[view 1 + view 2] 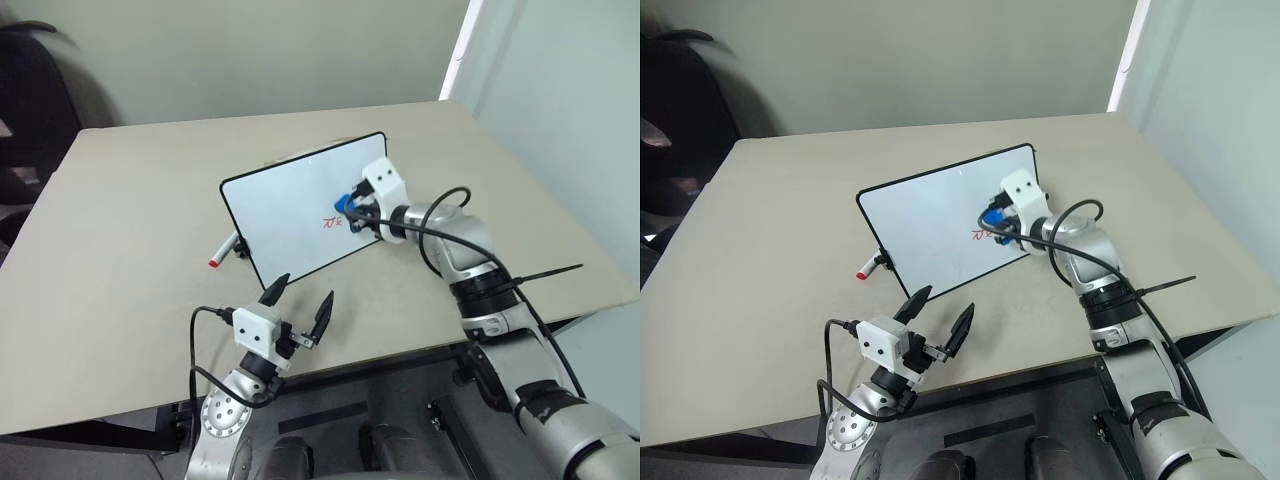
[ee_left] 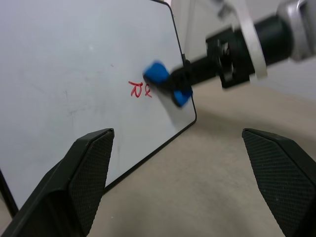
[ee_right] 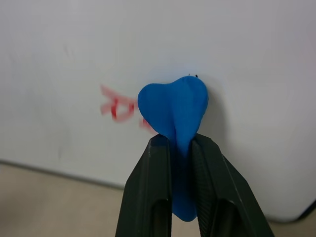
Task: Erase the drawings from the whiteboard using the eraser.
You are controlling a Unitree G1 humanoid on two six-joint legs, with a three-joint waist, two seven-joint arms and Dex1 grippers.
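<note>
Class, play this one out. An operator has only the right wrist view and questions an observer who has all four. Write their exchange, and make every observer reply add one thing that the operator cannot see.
Operator: I see the right hand pinching the blue eraser at the whiteboard, beside the red scribble. Is anything else on the table?
Observer: Yes, a white marker with a red cap lies at the whiteboard's left edge.
Operator: Where is the left hand?
Observer: It hovers over the table's near edge, in front of the whiteboard, open and holding nothing.
</note>
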